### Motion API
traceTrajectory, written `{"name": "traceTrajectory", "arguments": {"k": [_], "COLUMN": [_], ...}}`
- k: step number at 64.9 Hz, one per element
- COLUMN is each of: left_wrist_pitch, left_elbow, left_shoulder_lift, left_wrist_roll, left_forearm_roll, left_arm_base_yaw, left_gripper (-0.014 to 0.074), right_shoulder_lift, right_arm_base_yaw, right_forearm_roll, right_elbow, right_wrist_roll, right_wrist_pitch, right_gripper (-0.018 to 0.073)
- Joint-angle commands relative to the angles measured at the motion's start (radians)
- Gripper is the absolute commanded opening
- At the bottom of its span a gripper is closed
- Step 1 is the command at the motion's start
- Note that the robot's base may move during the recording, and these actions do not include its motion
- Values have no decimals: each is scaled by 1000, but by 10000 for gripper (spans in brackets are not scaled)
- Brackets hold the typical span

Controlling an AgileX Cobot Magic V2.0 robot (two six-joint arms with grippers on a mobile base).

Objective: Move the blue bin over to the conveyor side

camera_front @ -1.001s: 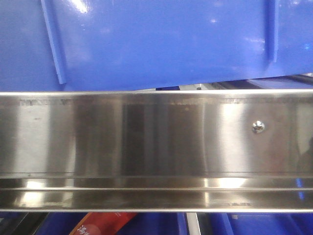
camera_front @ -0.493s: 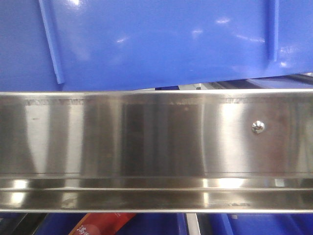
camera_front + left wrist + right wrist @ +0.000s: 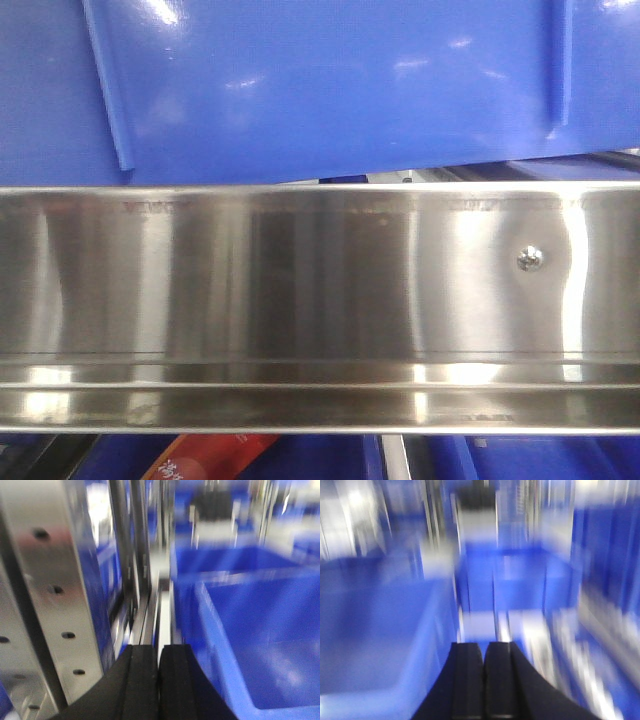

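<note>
Shifting barely: blue bin [image 3: 340, 90] sits just beyond steel rail [image 3: 300, 290], as a second ago. Fingers pressed together, empty, on left gripper [image 3: 159, 680] and right gripper [image 3: 484, 680]; blurred wrist views suggest transit.

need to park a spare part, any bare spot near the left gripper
The floor of the open blue crate right of the left gripper looks bare, though blurred. Left of it, the perforated post and rails crowd in.
</note>
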Motion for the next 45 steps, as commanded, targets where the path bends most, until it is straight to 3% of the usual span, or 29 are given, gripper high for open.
{"name": "traceTrajectory", "arguments": {"k": [1, 28, 39, 45], "left_wrist_pitch": [7, -30, 30, 49], "left_elbow": [-48, -63, -141, -180], "left_shoulder_lift": [66, 182, 303, 377], "left_wrist_roll": [0, 0, 0, 0], "left_forearm_roll": [2, -123, -229, -258], "left_arm_base_yaw": [5, 5, 5, 5], "left_gripper": [-6, -6, -6, -7], "right_shoulder_lift": [95, 235, 370, 444], "right_arm_base_yaw": [-4, -4, 4, 32], "right_forearm_roll": [1, 41, 30, -28], "right_elbow": [-97, -161, -256, -310], "right_wrist_roll": [-5, -10, -19, -19], "right_wrist_pitch": [137, 91, 193, 211], "right_gripper": [-88, -88, -78, -78]}}
